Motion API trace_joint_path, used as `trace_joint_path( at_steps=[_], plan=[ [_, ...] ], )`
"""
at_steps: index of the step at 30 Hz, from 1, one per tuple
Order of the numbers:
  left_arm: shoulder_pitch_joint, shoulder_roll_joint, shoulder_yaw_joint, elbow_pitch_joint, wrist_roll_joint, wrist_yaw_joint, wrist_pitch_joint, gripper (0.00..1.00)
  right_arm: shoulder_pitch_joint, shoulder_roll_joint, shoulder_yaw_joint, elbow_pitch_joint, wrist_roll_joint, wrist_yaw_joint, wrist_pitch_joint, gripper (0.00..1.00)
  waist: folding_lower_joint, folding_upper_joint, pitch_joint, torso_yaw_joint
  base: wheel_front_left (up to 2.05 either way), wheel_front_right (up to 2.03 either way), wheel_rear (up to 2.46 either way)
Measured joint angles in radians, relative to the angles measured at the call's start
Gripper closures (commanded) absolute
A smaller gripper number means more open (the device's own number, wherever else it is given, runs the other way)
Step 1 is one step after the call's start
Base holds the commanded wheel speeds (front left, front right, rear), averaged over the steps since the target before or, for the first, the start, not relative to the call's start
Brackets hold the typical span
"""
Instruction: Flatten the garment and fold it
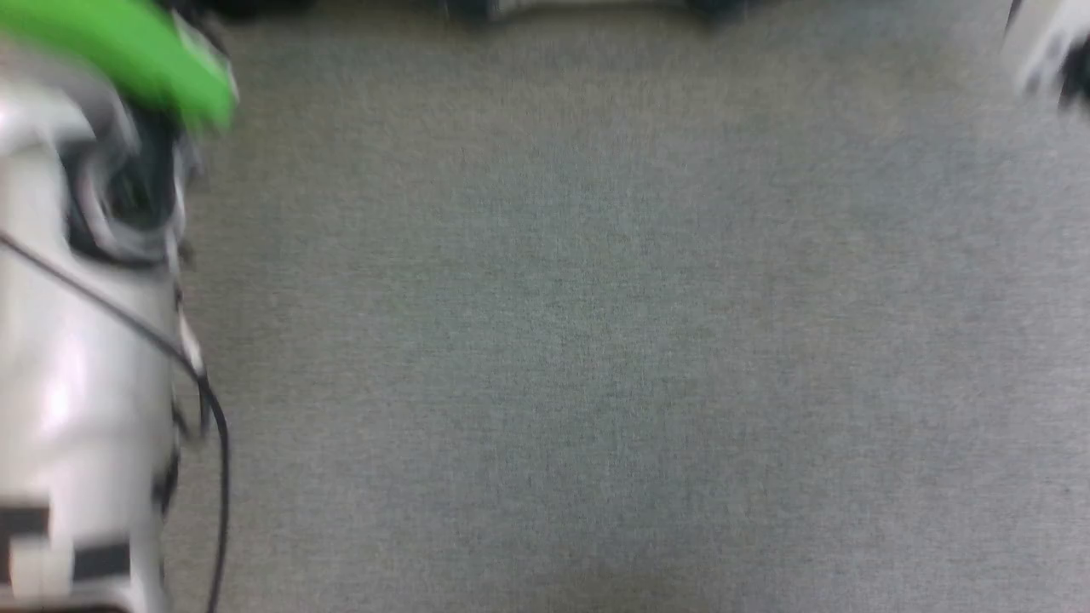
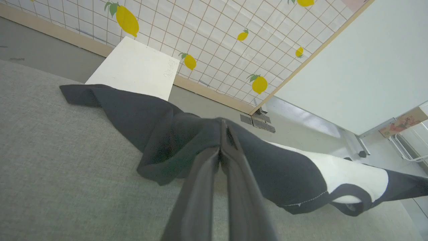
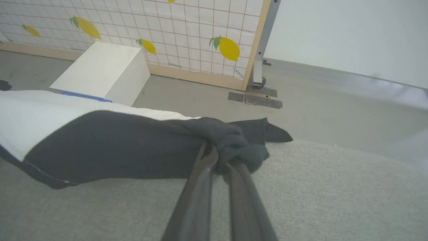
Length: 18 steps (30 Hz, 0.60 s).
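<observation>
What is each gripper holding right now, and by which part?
Both hold the garment: the left gripper is shut on black shoulder fabric, the right gripper is shut on a bunched wad of black fabric.

Blurred grey fabric surface (image 1: 596, 340), with a pale arm (image 1: 77, 383) wearing a green band (image 1: 128, 51) at left.

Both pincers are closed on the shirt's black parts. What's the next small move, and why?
Probably ease the arms slightly apart, then lower the garment onto the grey surface. The left pincer and right pincer are each shut on bunched black cloth, with folds running from both grips, so it isn't flat yet.
</observation>
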Motion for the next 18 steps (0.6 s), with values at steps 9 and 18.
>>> trace_joint_path(
  at_steps=[9, 18],
  plan=[
    [0.52, 0.026, -0.038, -0.258, -0.032, 0.046, 0.113, 1.0, 0.472, -0.019, -0.054, -0.268, 0.051, 0.0, 0.129, 1.0, -0.0001, 0.0, -0.142, 0.009, 0.0, 0.0, 0.0],
    [0.877, 0.038, -0.042, -0.457, -0.087, 0.112, 0.181, 1.0, 0.829, 0.088, -0.198, -0.481, 0.028, 0.0, 0.241, 1.0, -0.0001, 0.0, -0.27, 0.019, 0.0, 0.0, 0.0]
  ],
)
